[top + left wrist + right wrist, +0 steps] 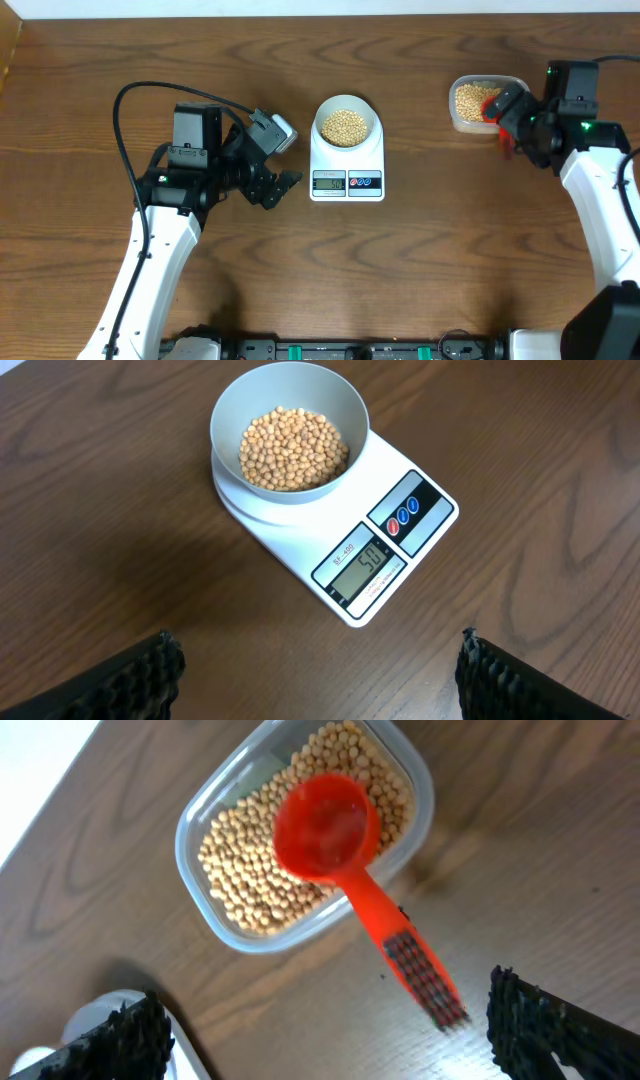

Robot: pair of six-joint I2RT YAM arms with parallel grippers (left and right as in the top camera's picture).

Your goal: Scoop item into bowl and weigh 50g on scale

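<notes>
The bowl [300, 385] sits on the scale [300, 545] at mid-tabletop [420, 250] and holds the beans [293, 450]. The display [358, 565] reads 50. Left claw [315, 660]: spread, empty, at 9 o'clock of the scale. Right claw [320, 1010]: spread, empty, over the scoop [360, 895] handle. The scoop rests in the tub [188, 835], at 3 o'clock of the scale.

Two arms at one table [420, 260]: one left gripper [320, 690], one right gripper [335, 1040]. Ahead of the left gripper stand one scale [300, 540] and one bowl [225, 410], holding beans [293, 448] too many to count. Ahead of the right gripper: one tub [200, 820], more uncounted beans, one scoop [325, 825].
</notes>
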